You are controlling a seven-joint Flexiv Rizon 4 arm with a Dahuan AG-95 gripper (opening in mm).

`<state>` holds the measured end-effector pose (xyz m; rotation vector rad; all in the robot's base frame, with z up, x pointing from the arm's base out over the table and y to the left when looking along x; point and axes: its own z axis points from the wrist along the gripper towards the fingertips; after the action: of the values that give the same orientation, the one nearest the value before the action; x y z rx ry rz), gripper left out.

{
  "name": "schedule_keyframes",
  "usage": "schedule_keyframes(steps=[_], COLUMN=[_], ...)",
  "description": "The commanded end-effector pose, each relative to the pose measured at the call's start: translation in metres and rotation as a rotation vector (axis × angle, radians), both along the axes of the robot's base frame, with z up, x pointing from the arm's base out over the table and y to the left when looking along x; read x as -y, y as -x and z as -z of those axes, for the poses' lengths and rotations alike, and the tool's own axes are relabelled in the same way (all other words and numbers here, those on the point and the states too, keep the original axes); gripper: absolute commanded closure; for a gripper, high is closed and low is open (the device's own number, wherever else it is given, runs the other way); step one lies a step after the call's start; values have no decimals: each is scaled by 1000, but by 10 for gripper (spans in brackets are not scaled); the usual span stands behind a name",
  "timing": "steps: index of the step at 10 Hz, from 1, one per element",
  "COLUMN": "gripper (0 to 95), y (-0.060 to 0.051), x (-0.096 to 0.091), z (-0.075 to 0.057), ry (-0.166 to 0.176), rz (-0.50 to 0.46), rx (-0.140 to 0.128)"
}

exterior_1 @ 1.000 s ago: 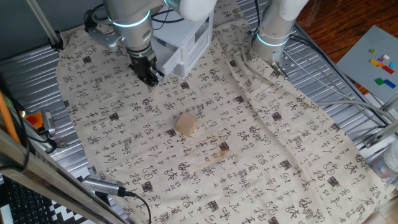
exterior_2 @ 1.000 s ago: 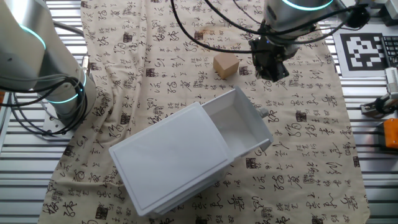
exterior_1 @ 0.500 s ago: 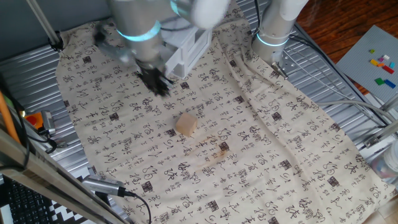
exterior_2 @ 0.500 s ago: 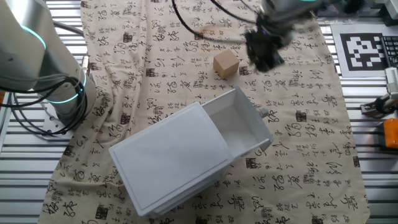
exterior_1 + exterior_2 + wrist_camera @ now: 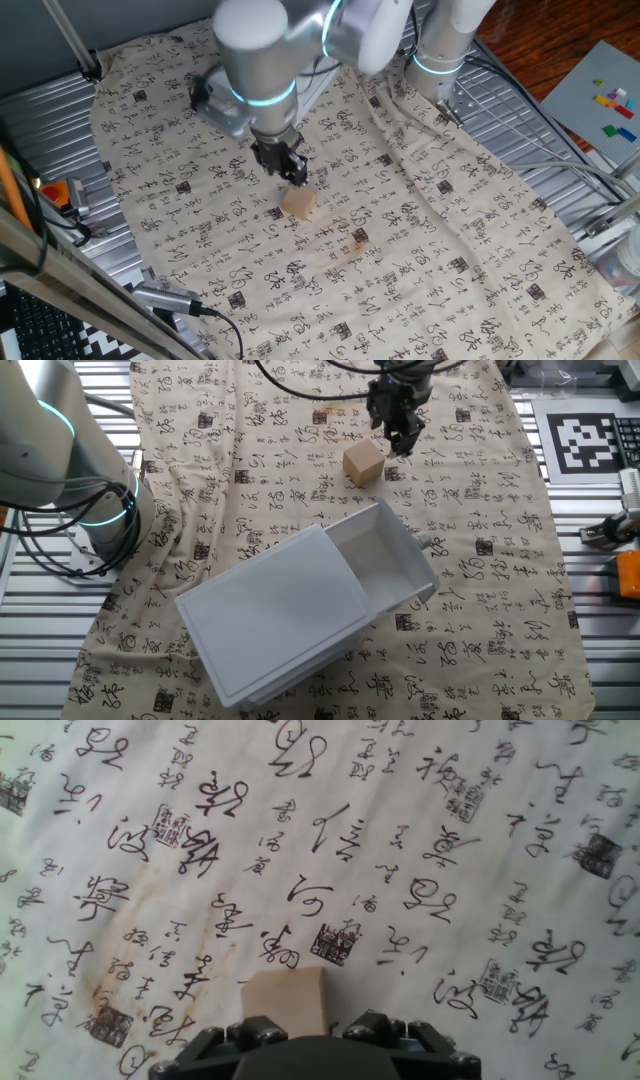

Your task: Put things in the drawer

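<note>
The tan wooden block lies on the printed cloth in front of the cabinet; it also shows in the other fixed view. My gripper hangs just above and behind it, also seen from the other side. In the hand view the block sits at the bottom edge, between the two finger bases, and the jaws look open and empty. The white cabinet has its drawer pulled out and empty, with the round knob at its front.
A second robot arm stands beside the cloth. A brownish stain marks the cloth near the block. A grey plate with toy bricks lies far right. A marker card lies off the cloth.
My gripper has moved away from the drawer's knob and across the cloth to just over the block. The block and the open drawer have not moved.
</note>
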<state>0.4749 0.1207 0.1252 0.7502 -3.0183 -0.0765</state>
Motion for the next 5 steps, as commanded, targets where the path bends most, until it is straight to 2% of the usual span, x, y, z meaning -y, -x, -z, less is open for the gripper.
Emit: schedule_keyframes(steps=[1, 4, 5], gripper=[380, 380, 380], y=[2, 2, 2], x=[1, 1, 1], z=[-3, -3, -3], ry=[1, -1, 9], rz=[3, 22, 21], rx=[-20, -16, -15])
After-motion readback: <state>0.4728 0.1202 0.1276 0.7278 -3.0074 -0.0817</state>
